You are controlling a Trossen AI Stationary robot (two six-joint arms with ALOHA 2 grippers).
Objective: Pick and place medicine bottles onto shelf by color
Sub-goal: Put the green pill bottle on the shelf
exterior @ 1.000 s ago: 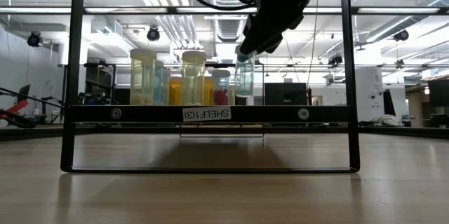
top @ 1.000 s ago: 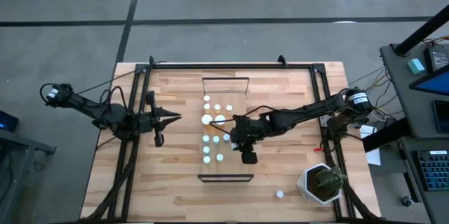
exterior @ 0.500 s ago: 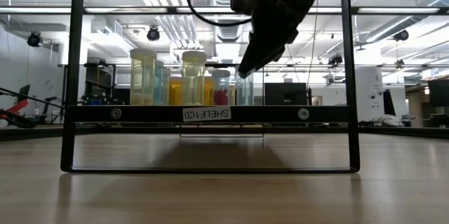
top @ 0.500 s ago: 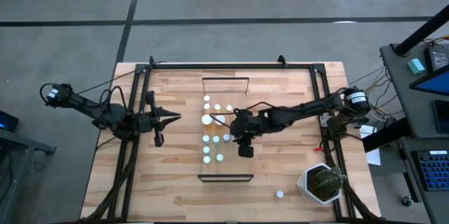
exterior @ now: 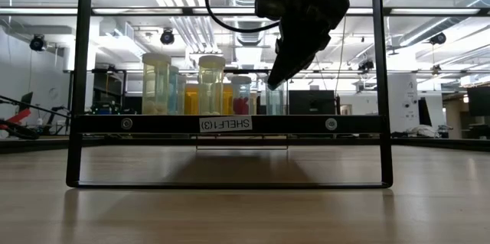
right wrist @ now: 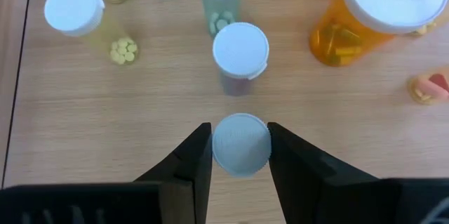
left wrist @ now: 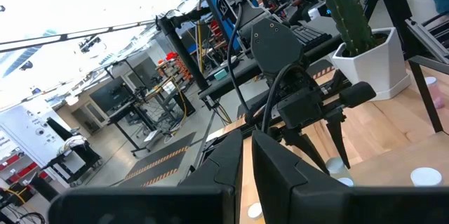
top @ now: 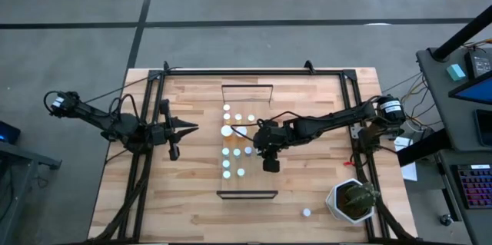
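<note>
Two arms reach over the table (top: 192, 206). The right hand (right wrist: 240, 147) hangs above the shelf (top: 257, 180), its fingers (right wrist: 195, 155) partly parted and pressed on either side of one white-capped bottle (right wrist: 240, 144), on the shelf's side facing the potted cactus (top: 354, 199). Other medicine bottles (top: 237, 134) stand on the shelf just beside it, orange ones (right wrist: 365, 17) among them; a lone bottle stands near the cactus. The left hand (top: 188, 128) waits away from the shelf, fingers together, empty.
</note>
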